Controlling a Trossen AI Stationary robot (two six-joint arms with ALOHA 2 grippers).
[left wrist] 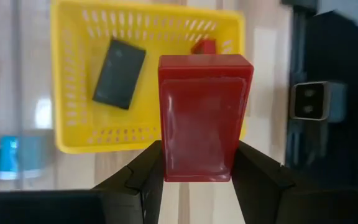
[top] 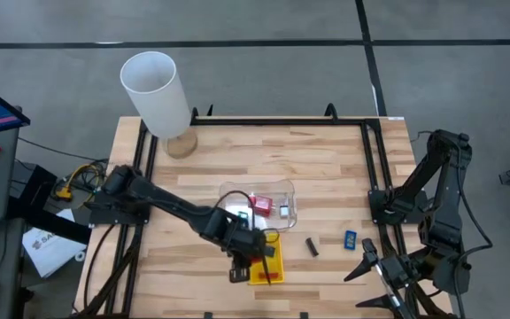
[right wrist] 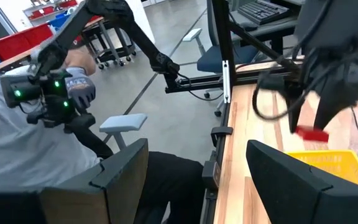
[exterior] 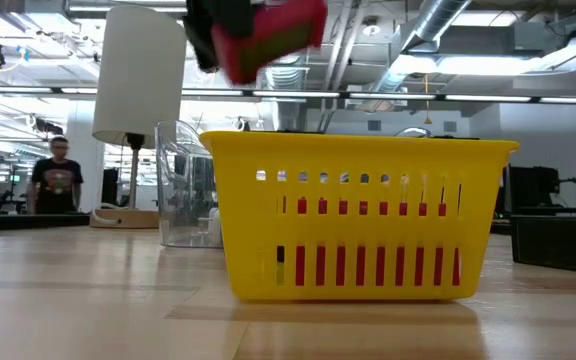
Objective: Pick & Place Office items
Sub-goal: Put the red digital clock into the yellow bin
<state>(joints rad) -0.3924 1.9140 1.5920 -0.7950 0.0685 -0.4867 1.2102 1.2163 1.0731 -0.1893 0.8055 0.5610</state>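
My left gripper (top: pixel 257 250) hangs over the yellow tray (top: pixel 266 268), shut on a red block (left wrist: pixel 204 118). The low view shows that block (exterior: pixel 268 35) well above the tray's rim (exterior: pixel 358 142). Inside the yellow tray lie a black rectangular bit (left wrist: pixel 119 73) and a small red piece (left wrist: pixel 204 45). The clear plastic tray (top: pixel 259 188) holds another red block (top: pixel 261 204) and blue-and-white bits (top: pixel 283 210). A black bit (top: pixel 312 246) and a blue bit (top: pixel 350 239) lie on the table, right of the trays. My right gripper (top: pixel 367 266) waits open at the table's right near corner. My left gripper pinches the red block between its two fingers (left wrist: pixel 151 171), one on each long side near the end (left wrist: pixel 197 168) closest to the wrist. The fingers point down from above. The block is lifted clear, above the yellow tray's left part.
A tall white cylinder (top: pixel 156 93) stands on a round base at the table's far left. Black frame rails (top: pixel 374 177) run along the table's edges. Bare wood lies between the trays and the right arm. A person (exterior: pixel 58 175) stands far behind the table.
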